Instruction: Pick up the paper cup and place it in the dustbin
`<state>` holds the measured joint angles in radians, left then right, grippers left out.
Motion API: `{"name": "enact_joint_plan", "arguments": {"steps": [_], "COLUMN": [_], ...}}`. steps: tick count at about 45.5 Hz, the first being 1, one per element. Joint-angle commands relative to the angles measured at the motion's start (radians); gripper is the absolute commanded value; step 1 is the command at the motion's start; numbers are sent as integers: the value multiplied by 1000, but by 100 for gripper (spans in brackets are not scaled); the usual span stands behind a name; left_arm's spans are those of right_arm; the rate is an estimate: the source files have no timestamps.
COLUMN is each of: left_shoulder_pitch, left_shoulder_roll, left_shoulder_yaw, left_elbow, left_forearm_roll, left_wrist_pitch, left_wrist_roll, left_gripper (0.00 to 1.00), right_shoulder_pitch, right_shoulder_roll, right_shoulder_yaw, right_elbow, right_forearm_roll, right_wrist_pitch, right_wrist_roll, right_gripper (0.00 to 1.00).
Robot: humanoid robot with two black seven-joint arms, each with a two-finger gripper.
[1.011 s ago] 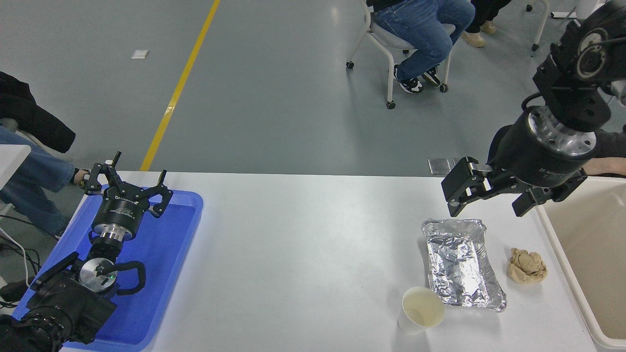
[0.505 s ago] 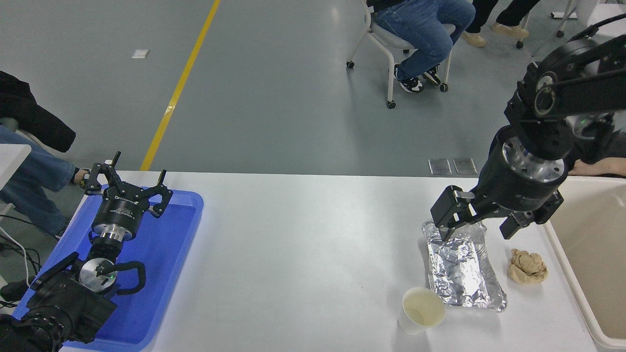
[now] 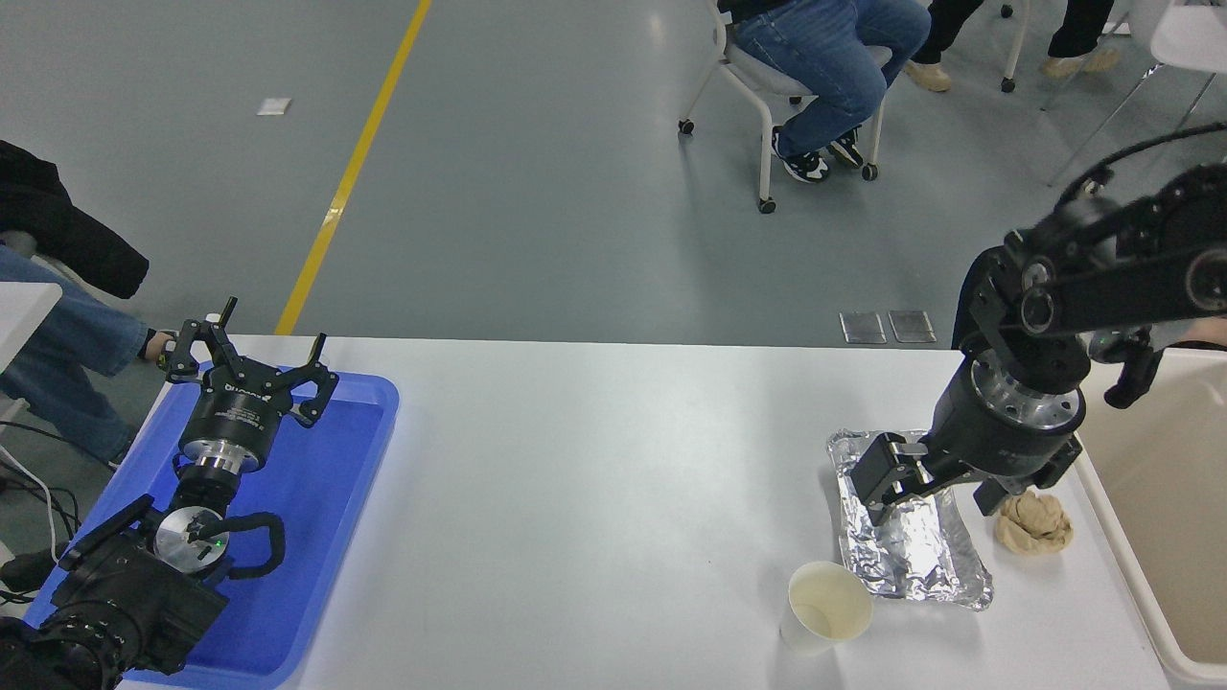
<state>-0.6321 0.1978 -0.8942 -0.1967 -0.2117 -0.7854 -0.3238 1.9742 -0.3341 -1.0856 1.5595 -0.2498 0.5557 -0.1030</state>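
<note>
One paper cup (image 3: 829, 608) upright beside foil tray (image 3: 911, 537), right tool (image 3: 935, 494) spread above tray

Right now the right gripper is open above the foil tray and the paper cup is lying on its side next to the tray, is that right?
Not quite. In the head view the paper cup stands upright with its open rim facing up, not on its side. The rest holds: the right gripper is open above the foil tray, and the cup sits beside the tray's near left corner.

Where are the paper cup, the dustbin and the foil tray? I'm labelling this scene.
paper cup (image 3: 830, 601): head view, on its cream inside.
dustbin (image 3: 1112, 522): head view, on its left rim.
foil tray (image 3: 920, 556): head view, on its crumpled floor.
</note>
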Motion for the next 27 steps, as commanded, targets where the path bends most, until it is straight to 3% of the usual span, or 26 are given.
{"name": "enact_joint_plan", "arguments": {"steps": [1, 27], "left_shoulder_pitch": [0, 0], "left_shoulder_roll": [0, 0], "left_shoulder_yaw": [0, 0], "left_elbow": [-1, 2], "left_forearm_roll": [0, 0], "left_wrist_pitch": [0, 0], "left_wrist_roll": [0, 0], "left_gripper": [100, 100], "right_shoulder_pitch": [-147, -380], "right_shoulder_roll": [-16, -80], "right_shoulder_yaw": [91, 216], "right_elbow": [-67, -144], "right_forearm_roll": [-40, -109], "right_wrist_pitch": [-56, -89], "right_wrist_roll": [-1, -1], "right_gripper": [100, 100]}}
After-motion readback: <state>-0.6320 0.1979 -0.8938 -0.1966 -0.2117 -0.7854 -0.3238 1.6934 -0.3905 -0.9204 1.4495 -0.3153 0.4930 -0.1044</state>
